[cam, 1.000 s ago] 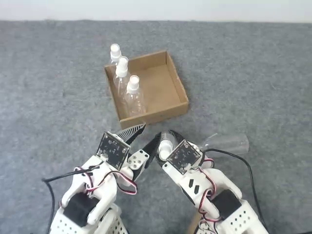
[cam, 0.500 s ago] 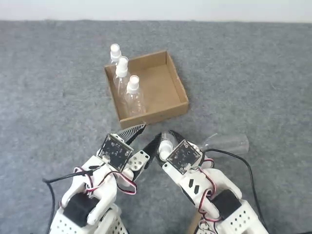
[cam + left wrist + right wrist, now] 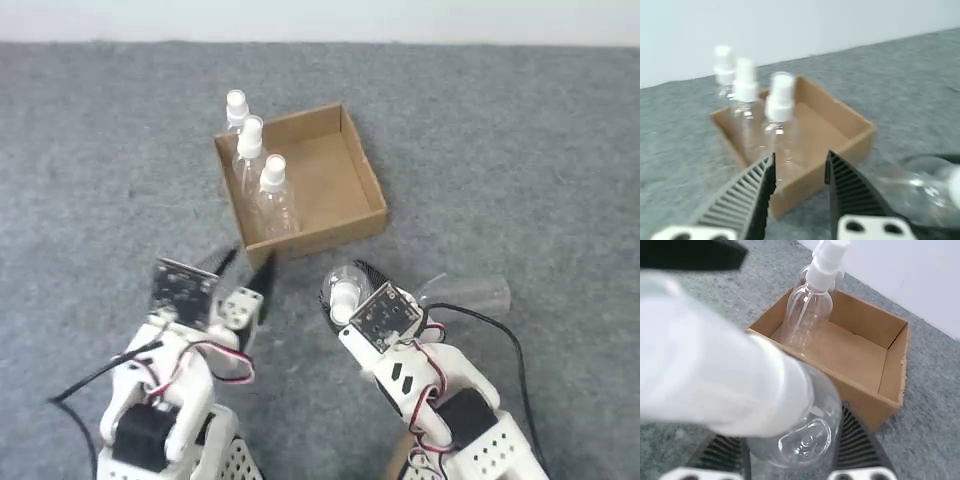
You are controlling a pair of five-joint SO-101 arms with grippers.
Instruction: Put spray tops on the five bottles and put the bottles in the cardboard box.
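— Three bottles (image 3: 275, 205) with spray tops are seen standing along one side wall of the cardboard box (image 3: 335, 185). Is each position confirmed?
— Two are confirmed inside. For the rearmost, at the far corner, inside or just outside cannot be told.
— How are the left gripper (image 3: 800, 159) fingers set?
— They are spread, with nothing between them, and are held over the counter (image 3: 520, 150) near the box's front corner.
— And the right gripper (image 3: 795, 452)?
— Its fingers are pinched on the clear body of a fourth bottle (image 3: 807, 405), held just in front of the box. A white spray top (image 3: 343, 297) is seen at its neck.
— Is a fifth located?
— A clear bare-necked bottle (image 3: 468, 294) is laid on its side on the counter, beside the right arm.
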